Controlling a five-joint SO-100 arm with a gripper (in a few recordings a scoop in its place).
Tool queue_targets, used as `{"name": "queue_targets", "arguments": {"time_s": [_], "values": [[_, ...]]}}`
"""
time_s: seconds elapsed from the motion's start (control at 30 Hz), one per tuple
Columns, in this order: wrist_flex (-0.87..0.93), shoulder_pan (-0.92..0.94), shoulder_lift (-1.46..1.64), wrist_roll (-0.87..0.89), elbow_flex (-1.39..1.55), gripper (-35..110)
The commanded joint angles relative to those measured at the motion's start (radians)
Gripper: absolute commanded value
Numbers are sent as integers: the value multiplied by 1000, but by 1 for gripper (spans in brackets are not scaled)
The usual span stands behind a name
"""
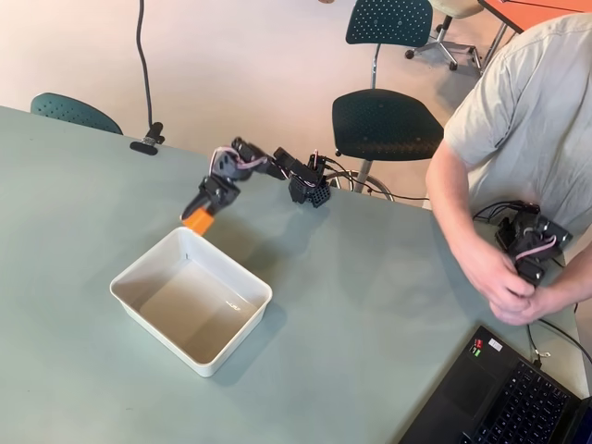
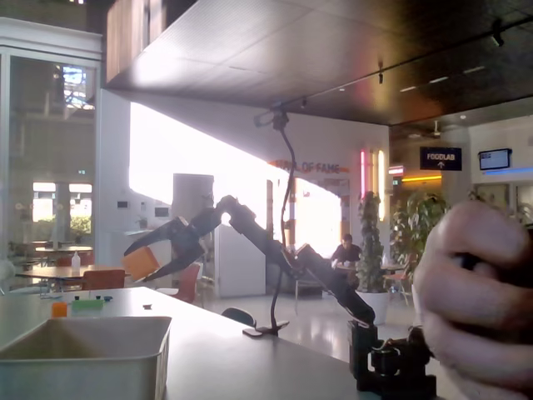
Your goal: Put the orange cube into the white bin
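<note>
The gripper (image 2: 143, 260) pinches the orange cube (image 1: 195, 220) aloft just beyond the far corner of the white bin (image 1: 139, 301) on the desk (image 1: 370, 305), so the carry is under way; next it likely needs to reach over the bin's inside and let go.

The orange cube (image 1: 195, 221) is small and bright, held in the air just beyond the far corner of the white bin (image 1: 129, 298). The bin, a shallow rectangular tub with rounded corners, sits skewed on the table.
</note>
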Motion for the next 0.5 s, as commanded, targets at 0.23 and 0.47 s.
{"name": "queue_targets", "arguments": {"time_s": [0.23, 0.47], "values": [[-360, -46, -181, 3, -34, 31], [-555, -63, -296, 5, -34, 31]]}}
